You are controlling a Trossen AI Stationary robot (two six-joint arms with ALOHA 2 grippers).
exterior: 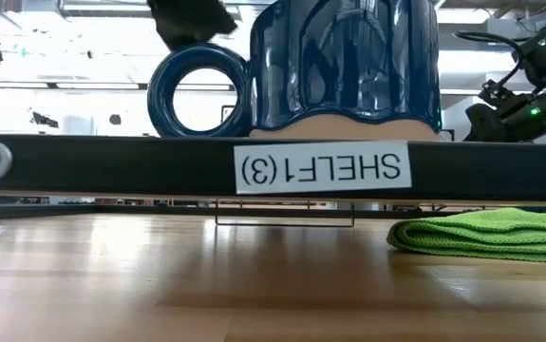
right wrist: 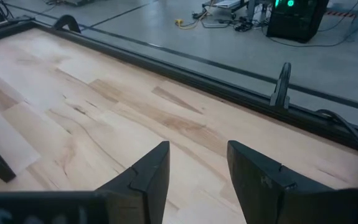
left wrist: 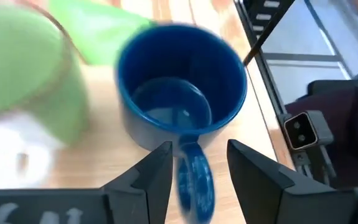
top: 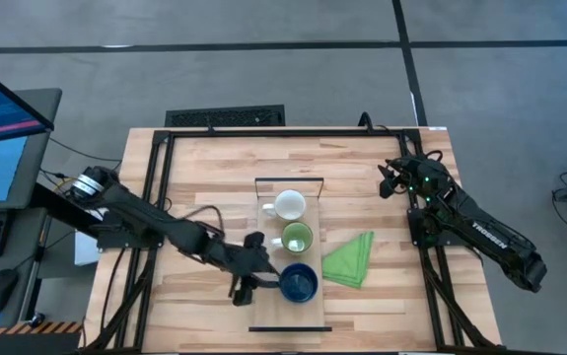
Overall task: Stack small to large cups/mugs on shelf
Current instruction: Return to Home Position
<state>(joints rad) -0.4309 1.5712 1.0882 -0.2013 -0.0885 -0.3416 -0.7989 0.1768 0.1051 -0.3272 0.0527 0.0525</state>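
Note:
Three mugs stand on their bases in a row on the long pale shelf plank [top: 303,314]: a white mug [top: 289,205] farthest, a light green mug [top: 297,238] in the middle, and a dark blue mug [top: 300,283] nearest. In the low view the blue mug [exterior: 344,62] stands above the shelf's black end frame [exterior: 111,166]. My left gripper [top: 266,279] is open at the blue mug's left side. In the left wrist view its fingers [left wrist: 200,148] stand on either side of the mug's handle [left wrist: 194,183] with a gap on each side. My right gripper [top: 389,180] waits open and empty at the far right [right wrist: 197,149].
A folded green cloth [top: 350,260] lies on the table just right of the shelf, beside the green and blue mugs; it also shows in the low view [exterior: 486,233]. A black metal frame [top: 155,197] runs round the tabletop's edges. Bare wood lies left of the shelf.

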